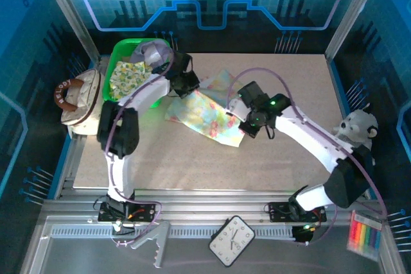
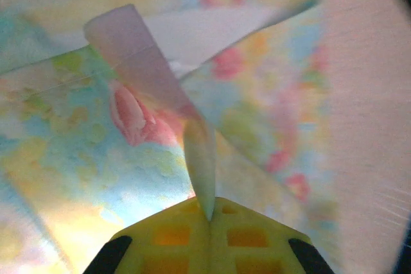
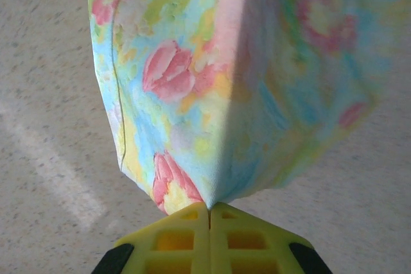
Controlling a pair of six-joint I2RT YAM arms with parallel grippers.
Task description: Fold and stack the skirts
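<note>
Pastel floral skirt (image 1: 207, 117) rumpled mid-way across the surface (image 1: 302, 81), left end effector (image 2: 209, 215) clamped on a raised fold at its far-left edge, right end effector (image 3: 209, 208) pinching its near-right corner, bare room right and near, green bin (image 1: 119, 56) far left holding leafy skirt (image 1: 128, 76) and lavender skirt (image 1: 154, 49)

Floral skirt (image 1: 207, 119) partly hidden, blurred, cropped.
From above, both ends are covered by the left arm (image 1: 168, 78) and right arm (image 1: 292, 126); in both wrist views it is cut off by the frame, and blurred in the left one.
</note>
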